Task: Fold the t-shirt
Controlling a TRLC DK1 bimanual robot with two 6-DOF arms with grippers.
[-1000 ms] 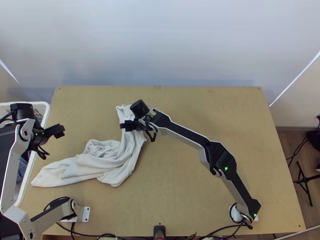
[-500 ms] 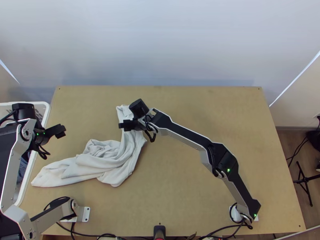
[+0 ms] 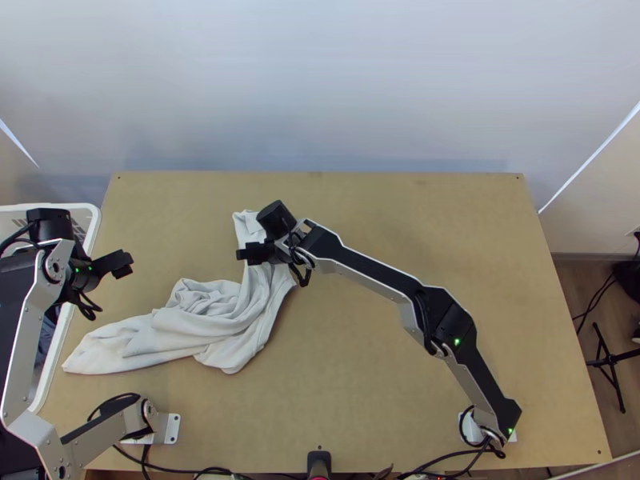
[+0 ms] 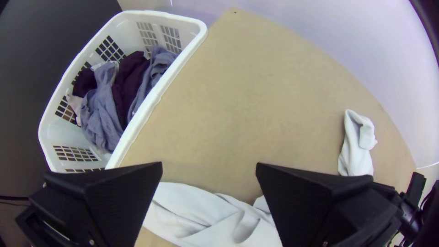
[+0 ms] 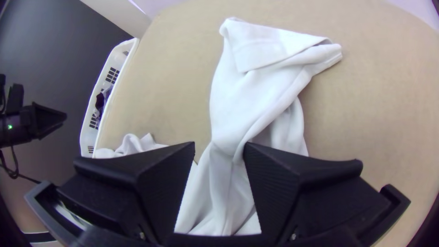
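Wooden table (image 3: 416,216), light-topped: your work surface. White laundry basket (image 4: 155,98), slatted walls, one: stands at the table's edge on your left arm's side; contents, a grey-blue cloth (image 4: 98,110) and a dark purple cloth (image 4: 123,87), loosely heaped, with some paler fabric among them. White t-shirt (image 3: 200,324), one: lies twisted and bunched on the table, one narrow length pointing to the far edge, another towards the basket. Step in hand, by your reckoning: opening out and flattening, ahead of any proper fold; the next move likely calls for you to pinch an edge or corner at each end and draw the cloth wide. Right gripper (image 5: 221,145): fingers spread over the narrow length, cloth between them, seemingly unpinched. Left gripper (image 4: 209,165): fingers wide apart, holding nothing, near the basket.
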